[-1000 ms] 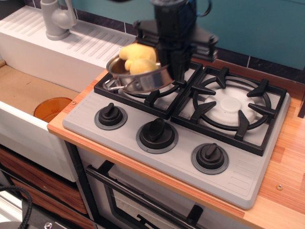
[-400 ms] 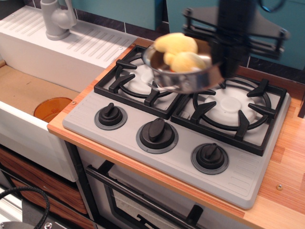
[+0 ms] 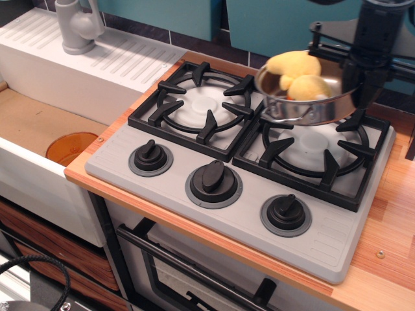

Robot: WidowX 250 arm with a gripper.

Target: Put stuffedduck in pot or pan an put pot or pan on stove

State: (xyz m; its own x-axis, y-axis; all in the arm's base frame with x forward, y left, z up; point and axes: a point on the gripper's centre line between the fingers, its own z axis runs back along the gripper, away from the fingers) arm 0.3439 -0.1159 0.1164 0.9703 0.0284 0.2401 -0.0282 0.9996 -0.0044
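The shiny steel pot (image 3: pixel 305 103) hangs tilted in the air above the right burner of the grey stove (image 3: pixel 246 207). The yellow stuffed duck (image 3: pixel 299 76) lies inside the pot. My black gripper (image 3: pixel 362 83) comes down from the top right and is shut on the pot's right rim. Its fingertips are partly hidden behind the pot. The left burner grate (image 3: pixel 198 107) is bare.
An orange round bowl (image 3: pixel 70 148) lies in the sink basin at the left. A grey tap (image 3: pixel 76 26) stands at the back left on the white drainer. Three black knobs (image 3: pixel 213 178) line the stove front. Wooden counter (image 3: pixel 389 246) runs along the right.
My gripper has carried the pot with the duck to the right, from above the left burner to above the right burner.
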